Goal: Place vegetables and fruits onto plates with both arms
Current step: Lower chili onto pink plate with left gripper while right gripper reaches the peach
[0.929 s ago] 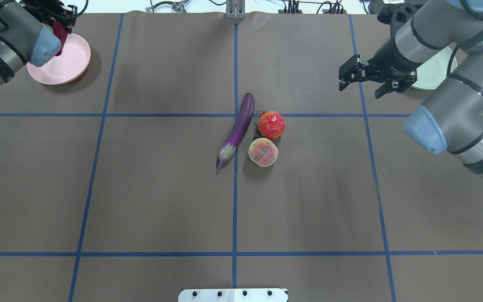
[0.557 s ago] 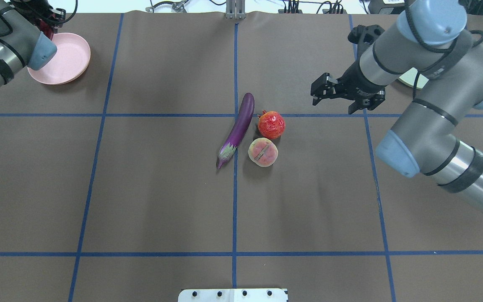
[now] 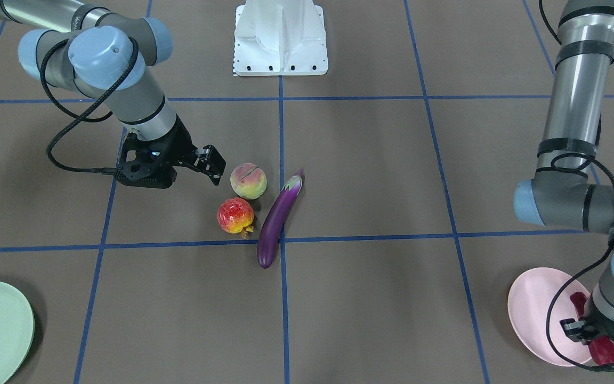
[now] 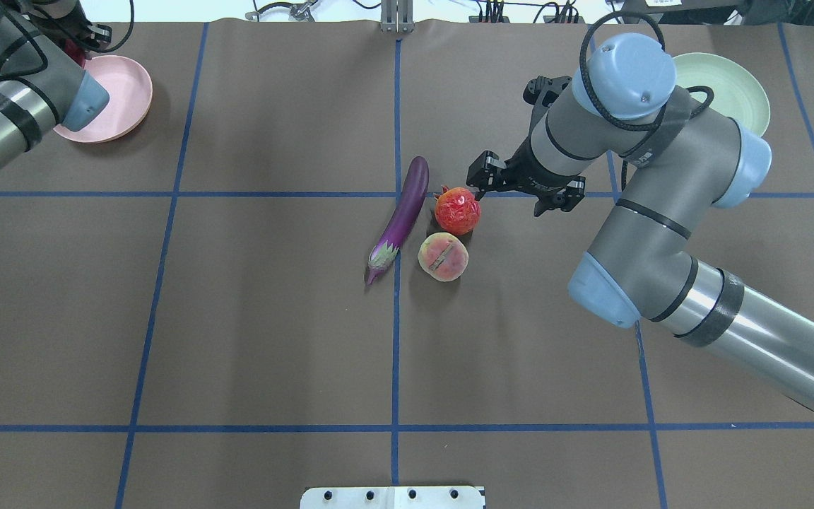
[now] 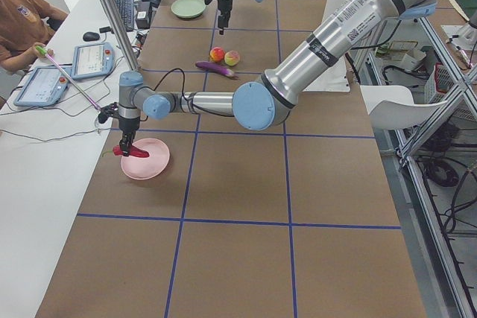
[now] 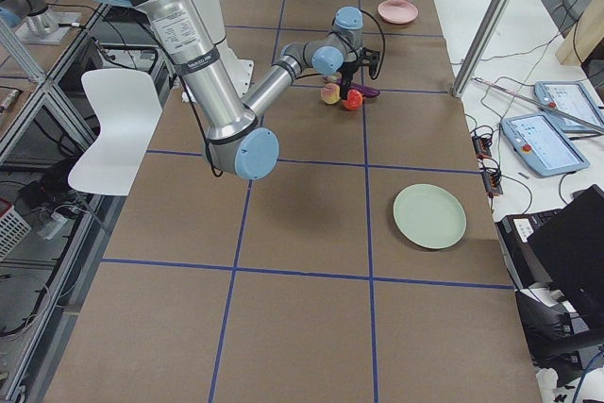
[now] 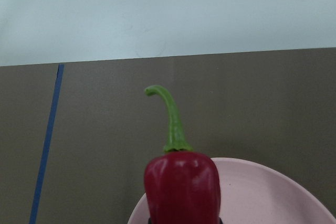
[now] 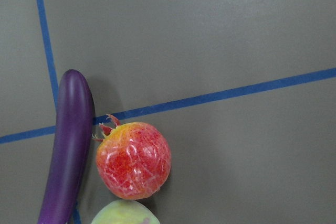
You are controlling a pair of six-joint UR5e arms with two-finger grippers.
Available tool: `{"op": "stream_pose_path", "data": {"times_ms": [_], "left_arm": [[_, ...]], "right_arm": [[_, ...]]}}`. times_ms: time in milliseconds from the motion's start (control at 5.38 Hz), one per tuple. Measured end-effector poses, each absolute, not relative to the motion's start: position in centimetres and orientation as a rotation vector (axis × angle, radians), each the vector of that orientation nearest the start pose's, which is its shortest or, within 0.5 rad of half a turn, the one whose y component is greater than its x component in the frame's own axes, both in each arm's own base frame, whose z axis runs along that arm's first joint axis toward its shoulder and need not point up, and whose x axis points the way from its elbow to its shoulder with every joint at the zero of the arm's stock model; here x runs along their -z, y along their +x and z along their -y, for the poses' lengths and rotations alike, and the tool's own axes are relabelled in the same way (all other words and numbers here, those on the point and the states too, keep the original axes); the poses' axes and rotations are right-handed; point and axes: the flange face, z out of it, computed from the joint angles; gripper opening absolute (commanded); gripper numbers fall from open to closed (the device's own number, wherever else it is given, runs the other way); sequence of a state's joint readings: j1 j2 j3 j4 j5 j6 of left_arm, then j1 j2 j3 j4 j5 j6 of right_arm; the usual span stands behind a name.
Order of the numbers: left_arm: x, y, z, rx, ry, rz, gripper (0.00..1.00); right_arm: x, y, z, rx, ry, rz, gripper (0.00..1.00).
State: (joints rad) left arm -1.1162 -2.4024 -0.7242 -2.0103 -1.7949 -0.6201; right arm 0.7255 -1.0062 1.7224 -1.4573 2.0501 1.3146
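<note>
One of four nearly done: red chili pepper (image 7: 182, 187) pinched in left gripper (image 3: 600, 344) over pink plate (image 3: 536, 314) rim, not yet released. Left to plate: eggplant (image 4: 400, 219), peach (image 4: 443, 256), pomegranate (image 4: 457, 211) mid-table, right gripper (image 4: 516, 189) spread wide beside the pomegranate.

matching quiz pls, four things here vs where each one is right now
1 chili pepper
2 pomegranate
3 peach
4 mint green plate

A on the table by the eggplant's cap end
B held in the left claw at the pink plate
C near a table corner, apart from the fruit
D on the table, crown towards the eggplant

Pairs: 1-B, 2-D, 3-A, 4-C
</note>
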Motion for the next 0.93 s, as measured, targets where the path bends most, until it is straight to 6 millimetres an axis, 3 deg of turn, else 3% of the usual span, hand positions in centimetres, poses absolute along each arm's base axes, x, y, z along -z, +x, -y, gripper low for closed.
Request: {"op": "stream_pose_path", "data": {"times_ms": [186, 371, 557, 929], "left_arm": [[-50.8, 28.7, 79.4, 0.093, 0.251, -0.385, 0.11], [-51.5, 29.4, 78.9, 0.082, 0.250, -0.371, 0.69], [-52.3, 29.5, 78.6, 0.072, 0.252, -0.367, 1.00], [-54.1, 28.2, 78.1, 0.025, 0.305, -0.380, 1.00]], "right_arm": [[-24.7, -44.1, 49.6, -0.241, -0.016, 0.930, 0.99], [-24.0, -44.7, 49.3, -0.247, -0.019, 0.934, 0.99], [-23.4, -45.6, 48.9, -0.255, -0.020, 0.936, 0.99], [-22.9, -48.7, 47.9, -0.252, -0.015, 0.916, 0.99]]}}
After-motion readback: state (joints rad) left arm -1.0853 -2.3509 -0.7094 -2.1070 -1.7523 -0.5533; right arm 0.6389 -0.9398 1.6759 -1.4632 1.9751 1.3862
